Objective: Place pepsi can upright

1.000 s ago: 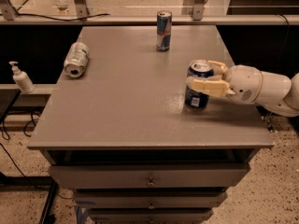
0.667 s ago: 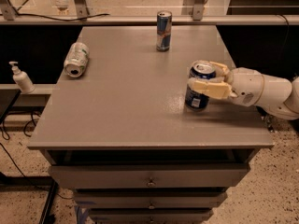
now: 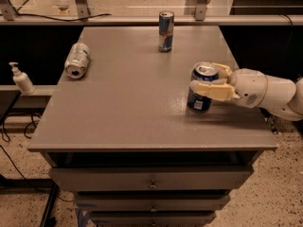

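One pepsi can (image 3: pixel 199 101) stands upright near the right edge of the grey surface (image 3: pixel 128 108). The gripper (image 3: pixel 202 75) reaches in from the right, its two fingers open around it. A slim blue can (image 3: pixel 165 30) stands farther back, and a silver-green can (image 3: pixel 77 60) lies at the left.

My gripper (image 3: pixel 202 77), open around the pepsi can (image 3: pixel 199 100) on the table (image 3: pixel 128 103), hid its upper label from me, and the arm (image 3: pixel 279 96) ran out of view

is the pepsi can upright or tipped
Upright: the pepsi can stands on its base, top up, gripper around it near the table's right edge.
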Robot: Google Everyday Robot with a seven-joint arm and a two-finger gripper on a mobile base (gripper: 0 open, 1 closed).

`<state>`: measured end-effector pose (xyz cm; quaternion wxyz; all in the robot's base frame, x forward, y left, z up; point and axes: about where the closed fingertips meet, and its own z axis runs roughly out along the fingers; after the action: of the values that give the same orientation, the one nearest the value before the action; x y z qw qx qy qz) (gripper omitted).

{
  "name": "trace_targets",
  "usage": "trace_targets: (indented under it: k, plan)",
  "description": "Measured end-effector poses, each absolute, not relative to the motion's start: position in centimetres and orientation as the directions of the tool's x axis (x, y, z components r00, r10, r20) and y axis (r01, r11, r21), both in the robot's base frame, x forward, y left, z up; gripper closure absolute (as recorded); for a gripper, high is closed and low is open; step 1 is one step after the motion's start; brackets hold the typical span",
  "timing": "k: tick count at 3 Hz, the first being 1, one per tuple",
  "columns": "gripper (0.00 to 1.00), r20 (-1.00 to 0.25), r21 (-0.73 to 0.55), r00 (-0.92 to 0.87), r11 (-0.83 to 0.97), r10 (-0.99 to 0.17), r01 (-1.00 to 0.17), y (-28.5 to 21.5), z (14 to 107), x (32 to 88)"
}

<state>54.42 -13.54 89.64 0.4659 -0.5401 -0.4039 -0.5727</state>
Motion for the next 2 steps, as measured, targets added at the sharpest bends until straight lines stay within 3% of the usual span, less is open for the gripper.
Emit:
trace_targets:
  k: [1, 2]
  plan:
    - [0.16, 0.995, -0.041, 0.018, -0.239, -0.098, 0.970, -13.54, 89.64, 54.42]
    - [0.00, 0.994, -0.028, 0.004, -0.213, -0.112, 0.977, -13.53, 89.83, 54.06]
